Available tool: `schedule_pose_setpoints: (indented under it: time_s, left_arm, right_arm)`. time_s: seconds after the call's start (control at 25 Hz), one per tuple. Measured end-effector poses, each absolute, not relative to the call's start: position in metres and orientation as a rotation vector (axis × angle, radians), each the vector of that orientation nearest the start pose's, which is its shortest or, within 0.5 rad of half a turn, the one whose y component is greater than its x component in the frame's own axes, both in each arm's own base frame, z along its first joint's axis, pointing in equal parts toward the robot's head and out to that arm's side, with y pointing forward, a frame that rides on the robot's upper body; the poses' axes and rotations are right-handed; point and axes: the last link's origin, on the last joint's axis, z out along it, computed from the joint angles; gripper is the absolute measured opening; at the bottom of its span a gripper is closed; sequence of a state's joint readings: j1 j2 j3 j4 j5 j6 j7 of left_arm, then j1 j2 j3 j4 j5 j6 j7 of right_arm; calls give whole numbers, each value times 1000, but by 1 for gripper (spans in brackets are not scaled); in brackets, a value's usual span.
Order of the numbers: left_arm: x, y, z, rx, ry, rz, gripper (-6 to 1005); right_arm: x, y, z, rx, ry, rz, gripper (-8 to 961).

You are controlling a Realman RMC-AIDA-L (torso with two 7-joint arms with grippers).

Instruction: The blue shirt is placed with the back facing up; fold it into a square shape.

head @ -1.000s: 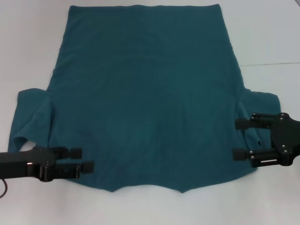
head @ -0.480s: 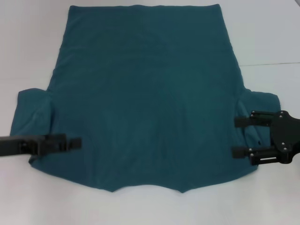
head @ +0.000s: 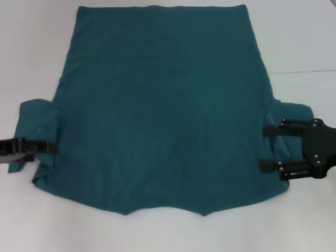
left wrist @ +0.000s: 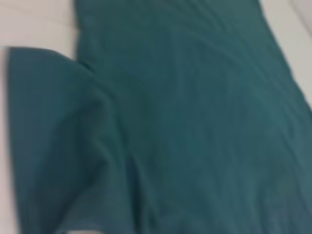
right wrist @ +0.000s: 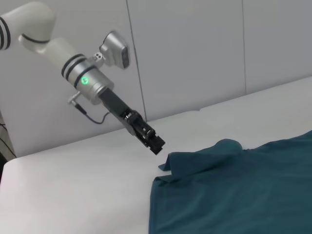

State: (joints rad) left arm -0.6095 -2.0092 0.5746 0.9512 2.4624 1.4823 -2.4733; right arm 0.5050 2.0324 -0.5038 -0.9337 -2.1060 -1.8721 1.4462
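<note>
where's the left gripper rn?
Head view: the left gripper is at the robot's left edge, over the left sleeve of the large dark teal-blue T-shirt. The right wrist view shows it above that sleeve.

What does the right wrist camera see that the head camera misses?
Only the right wrist view shows the left arm's white body with a green light, plus the wall panels behind. Only the head view shows the right claw, open over the right sleeve, and the whole shirt. Both show the blue shirt, the left claw at its left sleeve, and the white table.
</note>
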Motion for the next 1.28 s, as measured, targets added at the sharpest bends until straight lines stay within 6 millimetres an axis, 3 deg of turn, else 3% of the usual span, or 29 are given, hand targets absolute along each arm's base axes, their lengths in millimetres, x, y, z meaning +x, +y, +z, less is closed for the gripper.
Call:
schedule_pose_setpoints:
  time_s: [0.36,0.8,1.28]
  left_arm:
    - [-305,376,93,-1963,-1703,-189,824]
    - [-316,379,75,-1980,-1562,-12,825]
    - [-316,387,65,-1968,-1470,48,824]
  right_arm:
    - [259,316,79,-2760,424,655,915]
    - [257,316,79,-2754,417,677,915]
    - [257,313,78,-2744,420,715,915]
